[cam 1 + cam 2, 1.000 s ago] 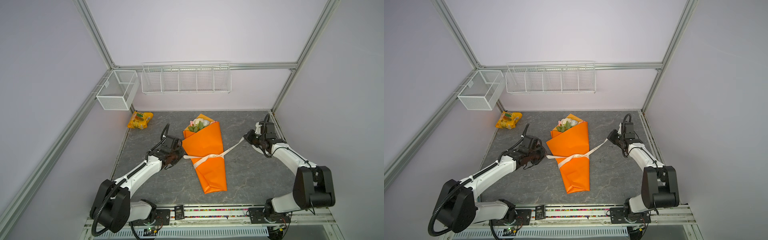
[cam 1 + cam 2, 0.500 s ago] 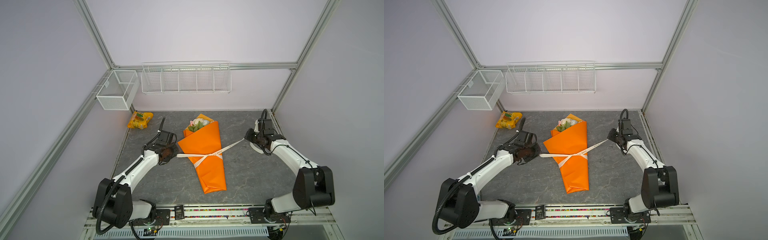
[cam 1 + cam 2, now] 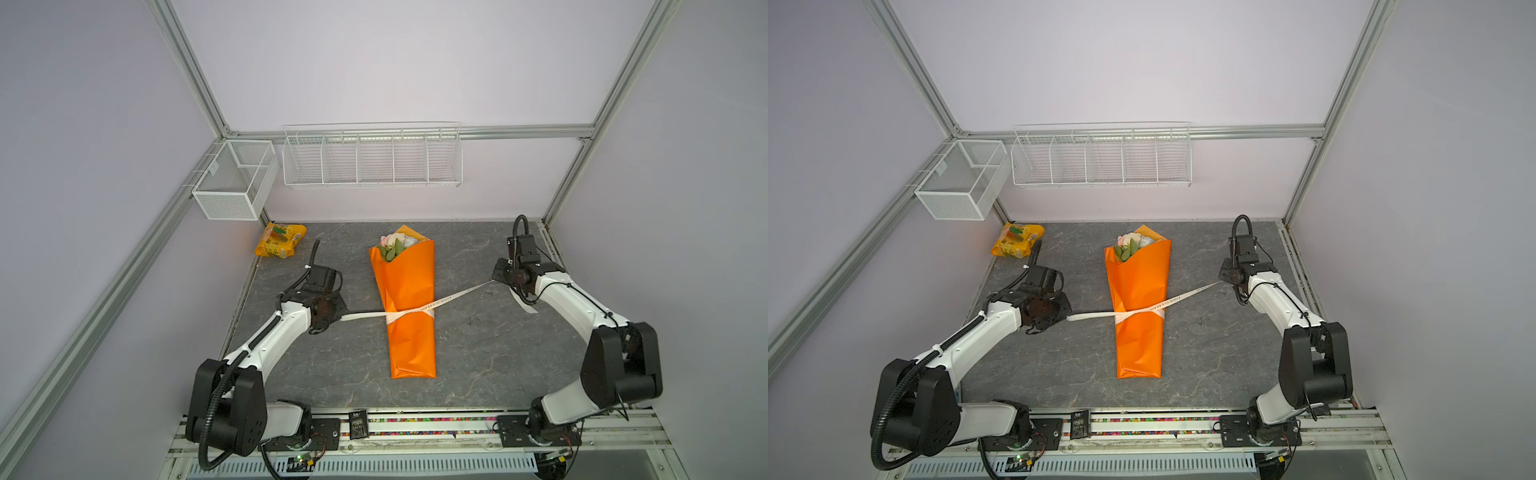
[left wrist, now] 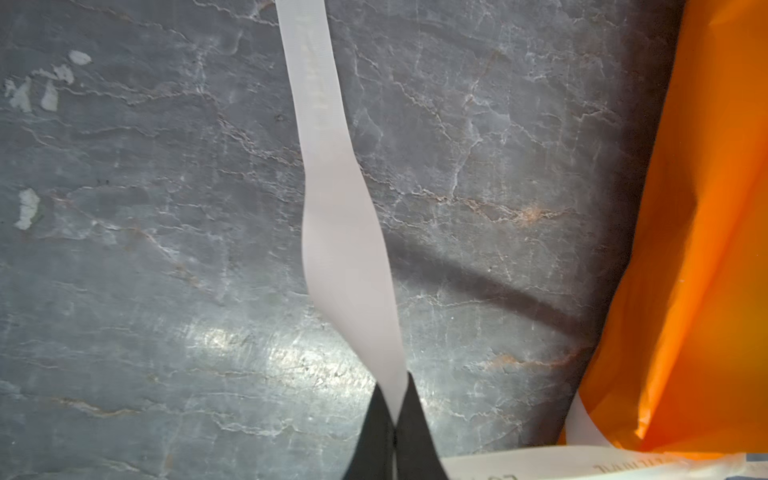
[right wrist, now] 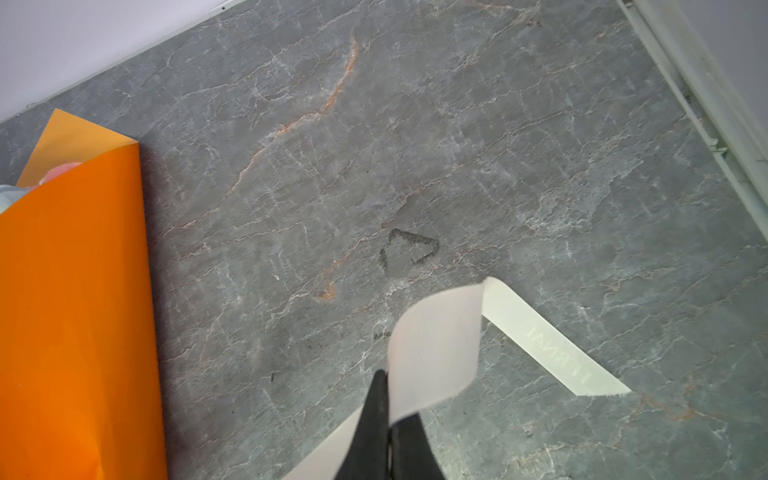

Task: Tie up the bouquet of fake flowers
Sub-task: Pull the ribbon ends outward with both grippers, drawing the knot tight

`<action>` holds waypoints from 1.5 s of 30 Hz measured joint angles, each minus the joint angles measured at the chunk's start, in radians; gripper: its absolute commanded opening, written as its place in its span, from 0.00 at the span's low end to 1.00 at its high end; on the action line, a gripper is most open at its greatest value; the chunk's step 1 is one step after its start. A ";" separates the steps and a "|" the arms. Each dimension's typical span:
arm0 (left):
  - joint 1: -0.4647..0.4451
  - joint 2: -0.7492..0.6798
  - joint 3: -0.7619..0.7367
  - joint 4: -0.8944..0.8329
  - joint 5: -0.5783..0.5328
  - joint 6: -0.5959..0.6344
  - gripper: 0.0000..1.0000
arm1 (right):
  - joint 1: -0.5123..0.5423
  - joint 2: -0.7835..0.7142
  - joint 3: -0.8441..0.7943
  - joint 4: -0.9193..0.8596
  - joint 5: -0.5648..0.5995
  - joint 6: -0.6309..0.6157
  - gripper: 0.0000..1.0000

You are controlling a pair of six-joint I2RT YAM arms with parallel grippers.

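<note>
White ribbon (image 3: 361, 316) crosses bouquet (image 3: 395, 244), knot unclear; left gripper (image 4: 395, 392), right gripper (image 5: 388, 399) each pinch it; stems hidden inside wrap (image 3: 411, 353).

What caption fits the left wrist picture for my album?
The left gripper pinches a white ribbon over the grey table, beside the orange-wrapped bouquet.

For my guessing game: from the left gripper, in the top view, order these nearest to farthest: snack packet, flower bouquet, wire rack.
From the left gripper:
1. bouquet, in the middle.
2. snack packet, far left corner.
3. wire rack, on the back wall.
</note>
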 measured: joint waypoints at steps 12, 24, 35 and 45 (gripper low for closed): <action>0.153 0.000 -0.004 -0.018 0.055 0.080 0.00 | -0.003 0.043 0.032 -0.037 0.218 -0.040 0.06; 0.348 0.002 -0.031 -0.051 0.099 0.117 0.00 | -0.101 0.047 0.028 -0.056 0.298 -0.030 0.06; 0.541 0.027 -0.056 -0.079 0.179 0.113 0.00 | -0.209 0.047 -0.007 -0.074 0.240 -0.030 0.06; 0.639 0.026 -0.076 -0.113 0.194 0.097 0.00 | -0.241 0.047 -0.037 -0.080 0.156 -0.041 0.06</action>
